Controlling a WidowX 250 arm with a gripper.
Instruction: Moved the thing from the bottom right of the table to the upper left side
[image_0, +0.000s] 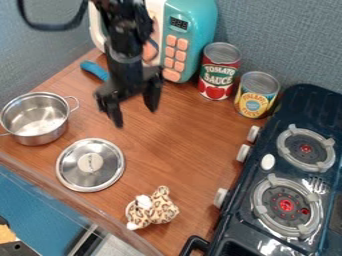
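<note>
The black gripper (135, 112) hangs over the upper left part of the wooden table, in front of the toy microwave. Its two fingers point down and stand apart, with nothing between them. A leopard-spotted plush toy (153, 208) with white patches lies near the table's bottom edge, left of the stove. The gripper is well above and a little left of it in the view, not touching it.
A metal pot (35, 131) and its lid (90, 165) are at the left. Behind stand a teal microwave (190, 37), a red can (219, 72) and a yellow can (256, 95). A blue-handled object (95, 70) lies beside the arm. The stove (284, 175) borders the right.
</note>
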